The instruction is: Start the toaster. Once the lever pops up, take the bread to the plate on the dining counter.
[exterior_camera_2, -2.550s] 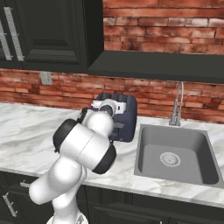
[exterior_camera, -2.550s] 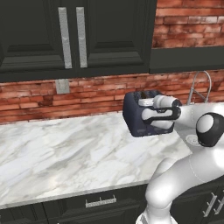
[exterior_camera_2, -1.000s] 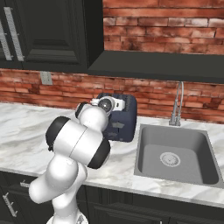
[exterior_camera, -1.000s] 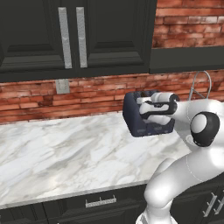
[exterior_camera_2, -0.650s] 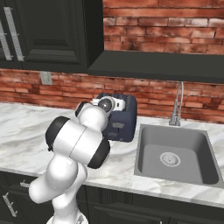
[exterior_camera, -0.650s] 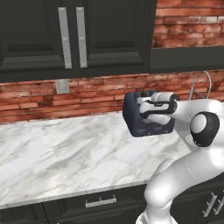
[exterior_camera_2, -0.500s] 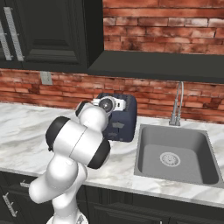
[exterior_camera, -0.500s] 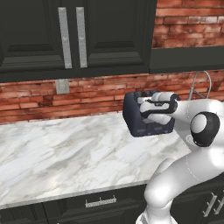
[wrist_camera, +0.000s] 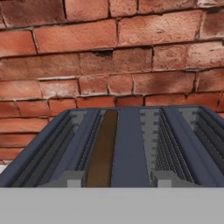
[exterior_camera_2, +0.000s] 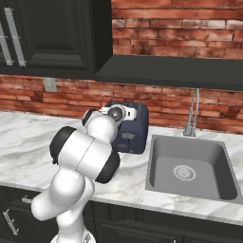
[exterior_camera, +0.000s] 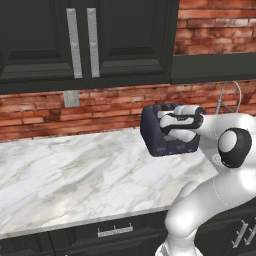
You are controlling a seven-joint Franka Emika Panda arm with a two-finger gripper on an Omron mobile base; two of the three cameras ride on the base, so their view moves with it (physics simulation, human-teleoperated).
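The dark navy toaster (exterior_camera: 165, 142) stands on the marble worktop against the brick wall, also in the right base view (exterior_camera_2: 134, 135). My gripper (exterior_camera: 163, 122) lies level over its top at the near end, pointing toward the wall. In the hand view I look along the toaster's top (wrist_camera: 127, 144), and the bread (wrist_camera: 103, 151) shows as a brown strip sunk in the second slot from the left. My gripper (wrist_camera: 118, 179) has its fingertips (wrist_camera: 70, 178) partly apart at the toaster's near rim. What lies between them is hidden. The plate and dining counter are out of view.
A grey sink (exterior_camera_2: 190, 173) with a faucet (exterior_camera_2: 192, 118) sits right of the toaster. The marble worktop (exterior_camera: 75, 180) stretches left over black drawers. Dark cabinets (exterior_camera: 80, 40) hang above, and an outlet (exterior_camera: 71, 98) is on the brick wall.
The fingers have come in from wide open to about half apart. The hand has slid slightly left over the toaster's top. The toaster stays put.
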